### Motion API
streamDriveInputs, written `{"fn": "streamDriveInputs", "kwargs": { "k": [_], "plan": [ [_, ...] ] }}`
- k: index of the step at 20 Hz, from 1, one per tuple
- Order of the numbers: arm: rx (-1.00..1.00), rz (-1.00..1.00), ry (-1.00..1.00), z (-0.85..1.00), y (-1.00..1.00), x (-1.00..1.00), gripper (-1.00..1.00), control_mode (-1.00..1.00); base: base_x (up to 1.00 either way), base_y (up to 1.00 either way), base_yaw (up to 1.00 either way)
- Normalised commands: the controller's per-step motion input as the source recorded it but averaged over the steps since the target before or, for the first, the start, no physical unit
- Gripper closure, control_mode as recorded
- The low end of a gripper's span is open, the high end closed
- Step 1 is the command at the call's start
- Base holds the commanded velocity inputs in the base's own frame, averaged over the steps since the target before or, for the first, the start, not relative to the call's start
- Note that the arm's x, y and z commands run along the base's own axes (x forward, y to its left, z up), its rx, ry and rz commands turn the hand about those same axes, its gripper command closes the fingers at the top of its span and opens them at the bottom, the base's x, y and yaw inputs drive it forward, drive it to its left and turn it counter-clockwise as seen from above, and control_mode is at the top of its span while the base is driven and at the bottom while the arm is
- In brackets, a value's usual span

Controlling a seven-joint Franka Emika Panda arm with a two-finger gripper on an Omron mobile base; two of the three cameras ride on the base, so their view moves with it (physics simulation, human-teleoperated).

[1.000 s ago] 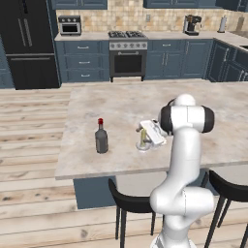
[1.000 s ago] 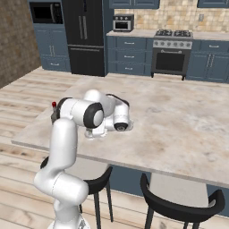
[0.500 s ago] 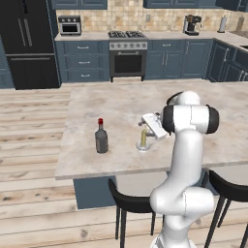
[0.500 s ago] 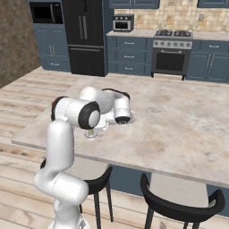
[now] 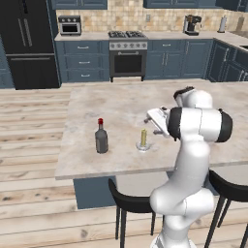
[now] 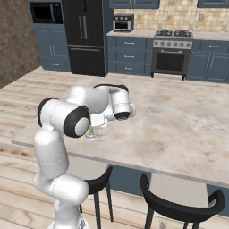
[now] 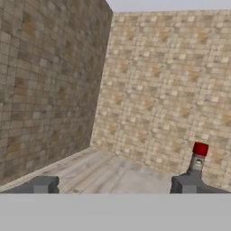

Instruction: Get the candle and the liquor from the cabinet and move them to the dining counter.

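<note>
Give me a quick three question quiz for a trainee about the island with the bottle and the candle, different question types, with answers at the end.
1. True or false: the liquor and the candle both stand upright on the dining counter.
2. In the left base view, which one stands nearer the gripper? A) the liquor B) the candle
3. Fill in: the fingers in the hand view are ____ and hold nothing.

Key: 1 true; 2 B; 3 open
</note>
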Motion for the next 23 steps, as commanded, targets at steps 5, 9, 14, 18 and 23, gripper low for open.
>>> {"fn": "streamDriveInputs", "kwargs": {
  "k": [5, 9, 14, 18, 23],
  "plan": [
    [-0.11, 0.0, -0.08, 0.69, 0.0, -0.85, -1.0, -1.0, 0.0, 0.0, 0.0],
    [-0.12, 0.0, -0.08, 0.67, 0.01, -0.93, -1.0, -1.0, 0.0, 0.0, 0.0],
    [-0.13, 0.0, -0.14, 0.54, 0.07, -1.0, -1.0, -1.0, 0.0, 0.0, 0.0],
    [-0.15, 0.0, -0.12, 0.44, 0.22, -1.0, -1.0, -1.0, 0.0, 0.0, 0.0],
    [-0.19, 0.0, -0.08, 0.34, 0.39, -1.0, -1.0, -1.0, 0.0, 0.0, 0.0]
  ]
}}
